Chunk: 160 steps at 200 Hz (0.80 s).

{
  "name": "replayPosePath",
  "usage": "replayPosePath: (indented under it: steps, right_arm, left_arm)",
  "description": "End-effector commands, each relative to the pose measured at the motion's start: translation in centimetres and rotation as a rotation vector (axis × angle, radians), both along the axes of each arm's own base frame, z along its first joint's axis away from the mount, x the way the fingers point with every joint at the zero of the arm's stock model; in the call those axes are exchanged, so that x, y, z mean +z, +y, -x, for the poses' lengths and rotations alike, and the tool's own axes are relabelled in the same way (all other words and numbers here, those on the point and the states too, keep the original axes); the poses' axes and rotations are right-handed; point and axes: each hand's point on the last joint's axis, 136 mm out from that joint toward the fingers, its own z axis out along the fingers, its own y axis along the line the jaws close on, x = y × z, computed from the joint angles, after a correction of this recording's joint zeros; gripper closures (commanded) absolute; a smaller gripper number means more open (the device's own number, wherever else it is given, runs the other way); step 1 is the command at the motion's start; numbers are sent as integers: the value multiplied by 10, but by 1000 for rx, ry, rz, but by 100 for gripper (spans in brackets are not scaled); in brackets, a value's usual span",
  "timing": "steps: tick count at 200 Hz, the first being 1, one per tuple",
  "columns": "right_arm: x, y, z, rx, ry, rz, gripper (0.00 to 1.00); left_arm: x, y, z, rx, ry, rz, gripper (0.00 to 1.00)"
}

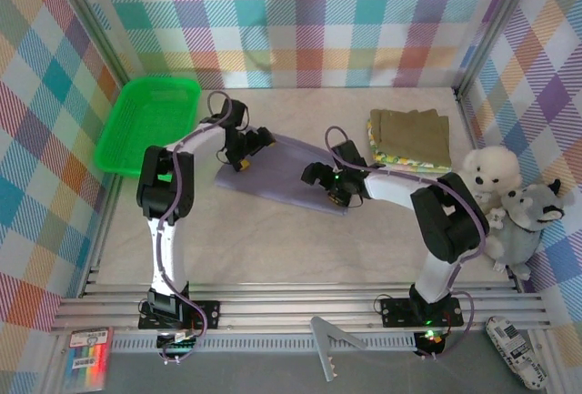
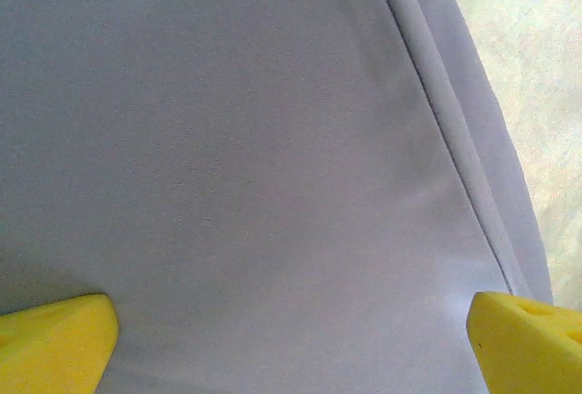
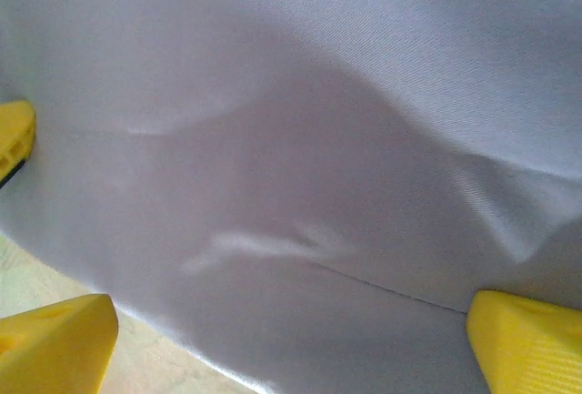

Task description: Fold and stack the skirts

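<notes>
Skirts lie in two places. The grey-lavender skirt (image 1: 282, 176) is spread flat and slantwise at the middle of the surface (image 1: 273, 257), a plain, smooth cloth. The olive-brown skirt (image 1: 414, 135) sits folded at the back right, on top of the floral skirt (image 1: 380, 152), whose pale print peeks out along the stack's left and near edges.

From above, the left pincer (image 1: 247, 153) is over the lavender skirt's left end and the right pincer (image 1: 326, 185) is over its right end. Whether they touch the cloth cannot be told from there.

The left wrist view brings the left pincer (image 2: 291, 348) close. Its yellow fingertips (image 2: 55, 339) stand wide apart over even cloth. A folded band runs along the skirt's right edge, with cream surface beyond. In the right wrist view the right pincer (image 3: 291, 348) is likewise spread wide, clamped on nothing. The cloth between its yellow fingertips (image 3: 527, 348) is rippled, with a straight edge crossing it and bare surface at the lower left.

The surface is pale beige, walled with pastel plaid cloth and edged with aluminium rails at the near side. A green basket (image 1: 150, 126) leans at the back left. A white plush toy (image 1: 491, 171) and a grey plush toy (image 1: 532, 212) sit against the right wall.
</notes>
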Motion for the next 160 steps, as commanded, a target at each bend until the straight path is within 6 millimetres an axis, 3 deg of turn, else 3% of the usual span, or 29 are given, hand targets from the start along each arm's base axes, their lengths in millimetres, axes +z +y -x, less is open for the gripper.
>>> replayPosePath:
  steps: [1,18,41,71,92,104,127,160]
  right_arm:
    - [-27,-33,39,32,76,145,1]
    - [-24,-43,49,68,72,190,1]
    - [-15,-55,59,75,17,204,1]
    - [23,-65,50,49,-191,171,1]
    - [53,-76,38,60,-350,185,1]
    - [59,-83,34,86,-413,226,1]
    - [56,-103,28,104,-395,292,1]
    - [50,-124,20,79,-324,241,1]
  left_arm:
    - [-47,9,62,55,183,-44,0]
    - [-45,14,86,89,191,-48,0]
    - [-23,10,113,118,172,7,0]
    - [17,19,133,112,100,-48,0]
    - [42,35,129,101,31,-128,0]
    - [51,44,124,87,4,-182,0]
    - [64,57,112,62,-25,-234,0]
    - [80,69,97,-11,-82,-305,0]
